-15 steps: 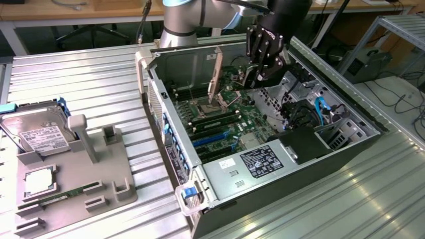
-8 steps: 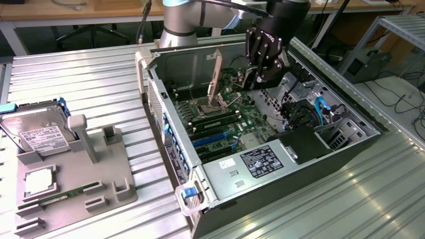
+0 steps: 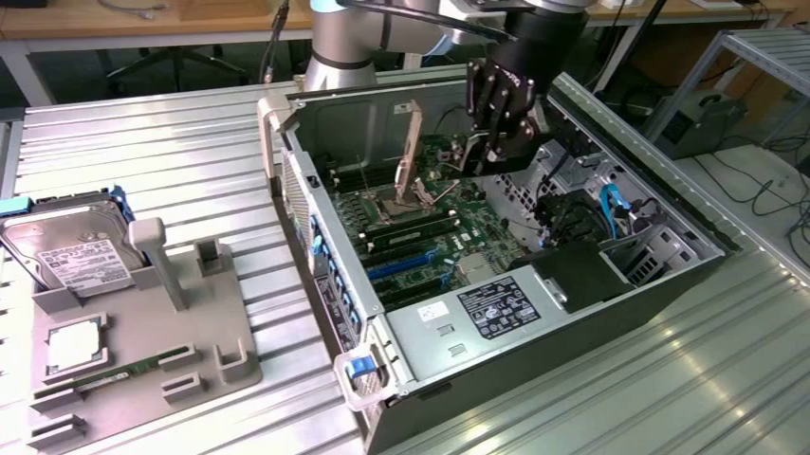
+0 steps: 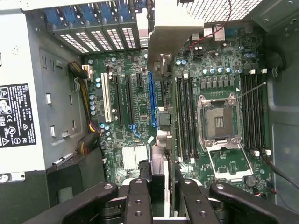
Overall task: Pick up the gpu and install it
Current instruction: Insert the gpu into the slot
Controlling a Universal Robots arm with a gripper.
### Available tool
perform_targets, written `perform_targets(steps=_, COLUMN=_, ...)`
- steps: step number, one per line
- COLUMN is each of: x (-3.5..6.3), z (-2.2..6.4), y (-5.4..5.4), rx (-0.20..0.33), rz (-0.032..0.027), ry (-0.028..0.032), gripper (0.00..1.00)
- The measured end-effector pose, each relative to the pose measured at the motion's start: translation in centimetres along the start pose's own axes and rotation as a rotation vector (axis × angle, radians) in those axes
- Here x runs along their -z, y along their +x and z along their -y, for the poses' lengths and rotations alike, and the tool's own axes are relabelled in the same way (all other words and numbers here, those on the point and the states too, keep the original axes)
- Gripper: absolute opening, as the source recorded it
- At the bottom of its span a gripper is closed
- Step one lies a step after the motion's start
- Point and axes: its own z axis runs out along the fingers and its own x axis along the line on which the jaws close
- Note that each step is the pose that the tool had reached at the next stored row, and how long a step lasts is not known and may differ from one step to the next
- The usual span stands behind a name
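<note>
My gripper (image 3: 496, 133) hangs inside the open computer case (image 3: 332, 284), over the motherboard (image 3: 437, 237). It is shut on the gpu (image 3: 485, 154), which hangs on edge below the fingers. In the wrist view the two black fingers (image 4: 138, 200) clamp the card between them, and my gripper (image 4: 164, 201) looks straight down along it. The gpu (image 4: 163, 122) appears edge-on, with its silver end bracket (image 4: 174, 28) toward the case's rear slot openings. The card hovers just beside the long blue slot (image 4: 152, 98) and the memory slots, still above the board.
A grey fixture (image 3: 139, 355) on the exterior view's left holds a silver hard drive (image 3: 64, 251), a processor (image 3: 74, 343) and a green memory stick (image 3: 120, 372). Inside the case are the open processor socket (image 4: 218, 122), a raised socket lever (image 3: 408, 152), the power supply (image 3: 506, 305) and cables (image 3: 614, 213).
</note>
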Motion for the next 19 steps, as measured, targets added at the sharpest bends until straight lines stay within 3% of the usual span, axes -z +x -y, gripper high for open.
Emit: perform_targets(steps=19, x=-1.14, z=0.03, y=0.0, rx=0.000, rz=0.0001, ry=0.0000, gripper=0.28)
